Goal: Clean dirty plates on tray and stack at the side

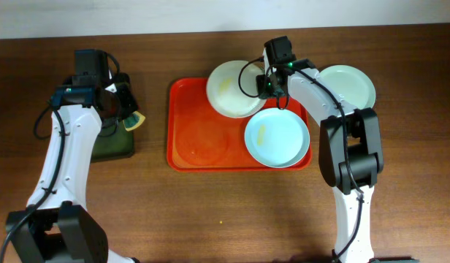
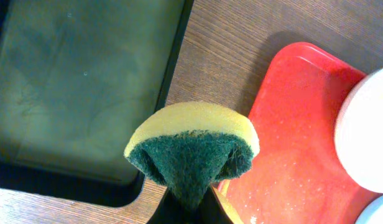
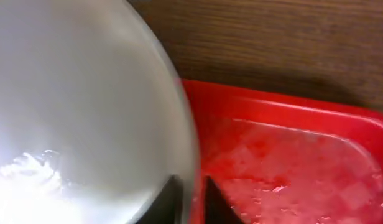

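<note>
The right pincer (image 1: 272,86) clamps the rim of the white plate (image 1: 231,88) at the tray's (image 1: 203,139) far edge, beside a blue plate (image 1: 277,136). A third plate (image 1: 348,84) lies on the surface (image 1: 210,212) to the right. The left pincer (image 2: 191,208) grips a sponge (image 2: 191,149) near the green tray (image 1: 112,146).

The tray (image 1: 199,139) lies open at left; white plate (image 1: 231,89) and blue plate (image 1: 277,137) crowd its right.

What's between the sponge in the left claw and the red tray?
Only bare wood tabletop. The overhead view shows the strip between the sponge in the left claw and the tray with nothing on it.
</note>
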`<state>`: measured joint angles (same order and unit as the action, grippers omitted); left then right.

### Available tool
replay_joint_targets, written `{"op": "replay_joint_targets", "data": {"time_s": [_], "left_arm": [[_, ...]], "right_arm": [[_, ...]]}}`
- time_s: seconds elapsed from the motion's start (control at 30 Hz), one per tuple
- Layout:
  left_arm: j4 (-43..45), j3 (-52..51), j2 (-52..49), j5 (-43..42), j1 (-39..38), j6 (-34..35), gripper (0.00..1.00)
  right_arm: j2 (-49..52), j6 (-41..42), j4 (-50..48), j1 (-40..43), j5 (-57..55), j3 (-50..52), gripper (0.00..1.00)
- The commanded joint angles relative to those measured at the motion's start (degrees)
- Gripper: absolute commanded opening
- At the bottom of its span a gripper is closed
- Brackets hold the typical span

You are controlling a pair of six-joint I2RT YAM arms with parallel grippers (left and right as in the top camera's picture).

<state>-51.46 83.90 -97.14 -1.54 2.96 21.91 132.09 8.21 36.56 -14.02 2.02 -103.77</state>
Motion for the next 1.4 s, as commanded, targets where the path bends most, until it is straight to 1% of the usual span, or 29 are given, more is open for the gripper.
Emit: {"op": "replay_joint_targets", "data": {"time_s": [0.0,0.1,0.17,0.27,0.33,0.37,0.4,0.43,0.47,0.5,0.57,0.63,0.67,0.7,0.83,0.93,1.0,1.07,1.1,1.13,1.17,1.2,1.23,1.3,1.33,1.37], "left_arm": [[0.1,0.5,-0.4,-0.4,0.0,-1.0,0.00],[0.4,0.5,-0.4,-0.4,0.0,-1.0,0.00],[0.4,0.5,-0.4,-0.4,0.0,-1.0,0.00],[0.4,0.5,-0.4,-2.7,-0.3,-1.0,0.00],[0.4,0.5,-0.4,-3.5,-1.7,-1.0,0.00],[0.4,0.5,-0.4,-3.4,-2.5,-1.0,0.00],[0.4,0.5,-0.6,-3.4,-3.6,-1.0,0.00],[0.4,0.5,-1.0,-3.4,-4.9,-1.0,0.00],[0.4,0.5,-1.8,-3.4,-6.4,-1.0,0.00],[0.7,0.5,-3.9,-3.4,-8.5,-1.0,0.00],[1.4,0.5,-6.1,-3.6,-10.2,-1.0,0.00],[2.9,0.5,-8.8,-6.7,-12.4,-1.3,0.00],[3.8,0.5,-9.9,-9.5,-13.3,-2.2,0.00],[5.0,0.5,-10.9,-11.0,-14.5,-2.3,0.00],[10.1,0.5,-14.9,-11.0,-17.7,-0.7,0.00],[15.5,0.5,-20.2,-10.9,-20.6,-0.3,0.00],[18.6,0.5,-23.2,-10.7,-21.3,1.7,0.00],[20.7,0.5,-25.6,-10.7,-21.3,2.1,0.00],[21.1,0.5,-26.7,-9.2,-21.3,2.1,0.00],[20.7,0.5,-27.3,-5.4,-21.3,2.0,0.00],[19.8,0.5,-27.4,-0.5,-21.3,2.0,0.00],[17.9,0.5,-27.2,7.7,-21.3,2.0,0.00],[16.9,0.5,-27.0,11.8,-21.3,2.0,0.00],[13.9,1.0,-26.1,22.9,-21.3,2.0,0.00],[12.8,1.4,-25.3,26.8,-21.3,2.0,0.00],[12.5,1.6,-24.6,28.6,-21.3,2.0,0.00]], "right_arm": [[0.8,1.7,-0.5,-0.3,7.8,-0.4,0.04],[0.8,1.7,1.3,-2.3,17.0,-0.4,0.04],[0.8,1.1,3.7,-3.8,20.1,-0.4,0.04],[0.8,1.1,9.7,-6.4,19.3,-0.4,0.04],[0.8,1.1,11.5,-7.8,12.8,-0.4,0.04],[0.8,1.1,11.5,-8.2,10.8,-0.2,0.06],[0.8,1.1,11.3,-8.4,10.8,0.1,0.10],[0.8,1.1,11.2,-8.5,10.8,0.4,0.24],[0.8,1.1,10.9,-8.5,10.8,0.7,0.27],[0.8,1.1,10.4,-8.5,10.8,0.9,0.27],[0.8,1.2,9.9,-8.5,10.8,1.1,0.26],[0.8,1.8,8.8,-8.5,10.9,2.2,0.09],[0.9,1.8,8.6,-8.5,11.0,2.5,0.04],[0.9,1.8,8.7,-8.5,11.0,2.6,0.04],[1.1,1.8,8.5,-8.5,11.0,2.6,0.04],[1.3,3.1,7.7,-8.5,11.0,2.6,0.04],[1.4,3.1,7.6,-8.5,11.0,2.6,0.04],[1.4,3.1,7.6,-8.5,11.0,2.6,0.04],[1.4,3.1,7.6,-8.5,11.0,2.6,0.04],[1.4,3.1,7.5,-8.5,11.0,2.6,0.04],[1.4,3.1,7.6,-8.5,11.0,2.6,0.04],[1.4,3.0,7.6,-8.5,11.0,2.6,0.04],[1.4,3.0,7.6,-8.5,10.8,2.6,0.04],[1.4,3.0,7.4,-8.5,10.8,2.6,0.04],[1.4,3.0,7.4,-8.5,10.8,2.6,0.04],[1.4,3.0,7.3,-8.5,10.8,2.6,0.04]]}}
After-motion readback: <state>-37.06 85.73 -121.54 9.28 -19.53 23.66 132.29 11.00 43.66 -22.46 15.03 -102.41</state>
